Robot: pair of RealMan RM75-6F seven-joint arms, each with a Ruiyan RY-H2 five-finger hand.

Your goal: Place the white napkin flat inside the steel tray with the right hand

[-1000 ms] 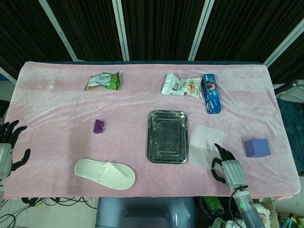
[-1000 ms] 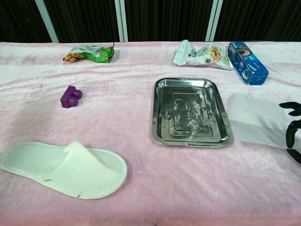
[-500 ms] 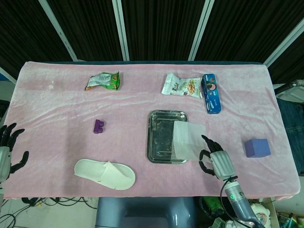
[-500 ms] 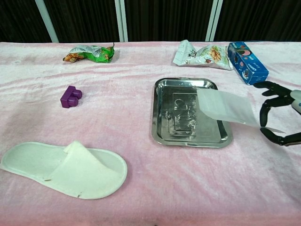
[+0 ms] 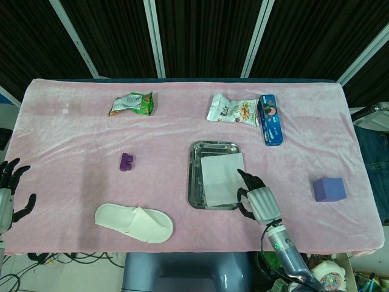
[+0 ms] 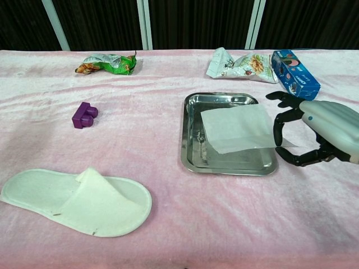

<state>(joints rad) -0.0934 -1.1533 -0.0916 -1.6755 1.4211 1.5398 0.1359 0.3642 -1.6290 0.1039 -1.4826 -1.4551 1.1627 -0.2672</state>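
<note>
While fingers pinch its right edge, white napkin over steel tray

1. The right hand has a pale grey, smooth shell over its back and black, jointed fingers.
2. A small dark round dot sits on the grey shell near the knuckles in the chest view.
3. In the head view the right hand shows ridged grey segments across its back, with black fingertips.
4. Below it, the right wrist is a grey cylinder with a small green light, joined to a grey forearm.
5. The left hand shows at the frame edge: black fingers on a grey-white palm part.
</note>
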